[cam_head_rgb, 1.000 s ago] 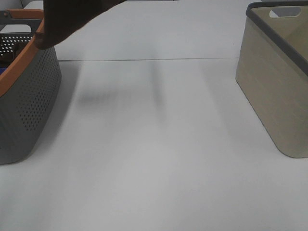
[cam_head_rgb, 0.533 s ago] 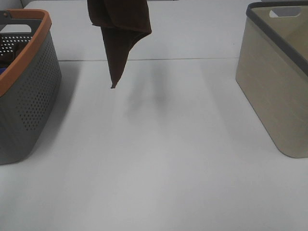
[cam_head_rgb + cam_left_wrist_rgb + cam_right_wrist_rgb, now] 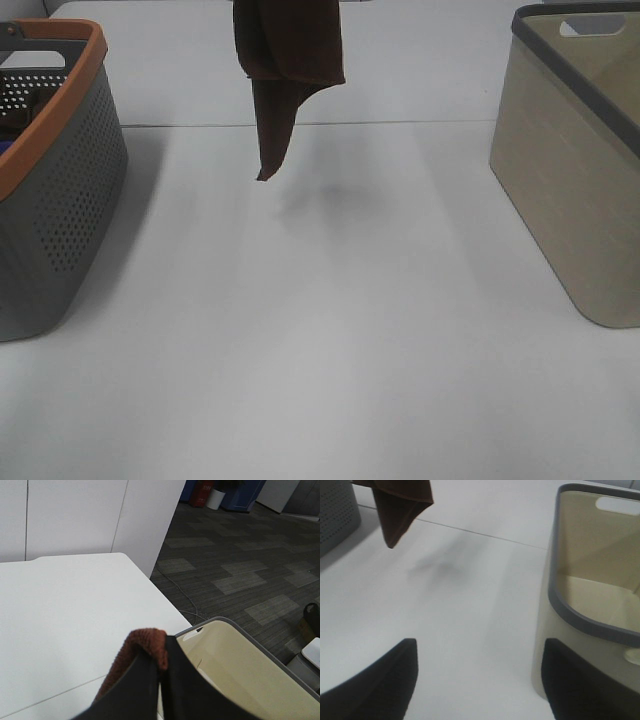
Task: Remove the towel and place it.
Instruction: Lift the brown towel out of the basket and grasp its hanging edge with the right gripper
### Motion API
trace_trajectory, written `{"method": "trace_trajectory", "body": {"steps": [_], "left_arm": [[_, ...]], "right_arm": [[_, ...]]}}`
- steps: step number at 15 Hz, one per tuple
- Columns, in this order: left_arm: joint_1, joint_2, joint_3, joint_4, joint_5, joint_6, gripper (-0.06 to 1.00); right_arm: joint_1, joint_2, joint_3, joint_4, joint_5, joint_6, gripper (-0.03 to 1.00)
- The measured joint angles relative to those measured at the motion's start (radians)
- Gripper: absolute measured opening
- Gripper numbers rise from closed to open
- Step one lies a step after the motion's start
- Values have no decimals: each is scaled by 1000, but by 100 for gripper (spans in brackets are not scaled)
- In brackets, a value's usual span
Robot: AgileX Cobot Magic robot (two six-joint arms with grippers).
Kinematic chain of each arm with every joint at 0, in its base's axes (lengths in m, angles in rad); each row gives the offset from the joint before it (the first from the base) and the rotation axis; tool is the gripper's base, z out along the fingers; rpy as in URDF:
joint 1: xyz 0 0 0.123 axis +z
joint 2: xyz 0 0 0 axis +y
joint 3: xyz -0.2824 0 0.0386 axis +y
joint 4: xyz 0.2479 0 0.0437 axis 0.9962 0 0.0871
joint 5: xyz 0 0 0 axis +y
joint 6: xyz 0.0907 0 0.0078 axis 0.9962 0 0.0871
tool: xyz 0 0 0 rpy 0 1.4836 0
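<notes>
My left tool [image 3: 162,652] is squeezed tight on the brown towel [image 3: 290,50]. The towel hangs in the air over the white surface [image 3: 330,330], between the gray basket [image 3: 60,190] and the tan basket [image 3: 570,180]. My right tool [image 3: 480,680] is spread wide and holds nothing. I think the towel is out, and I have yet to put it down.

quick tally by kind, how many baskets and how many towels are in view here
baskets: 2 (grey perforated basket with orange rim, beige basket with grey rim)
towels: 1 (dark brown towel, hanging in the air between the baskets)
total: 3
</notes>
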Motion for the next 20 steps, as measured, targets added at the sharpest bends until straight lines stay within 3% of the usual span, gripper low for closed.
{"method": "trace_trajectory", "body": {"steps": [5,6,8,14,16,20], "left_arm": [[0,0,0,-53,-1,40,0],[0,0,0,-53,-1,46,0],[0,7,0,-59,-1,46,0],[-48,24,0,-49,-28,46,0],[-79,33,-1,-47,-59,46,0],[-136,65,-1,5,-110,46,0]], "right_arm": [[77,354,-8,55,-210,-144,67],[155,473,-26,63,-327,-173,67],[269,590,-56,62,-472,-200,67],[531,847,-148,0,-795,-221,67],[580,939,-179,-21,-889,-223,65],[587,1063,-222,-24,-1011,-276,63]]}}
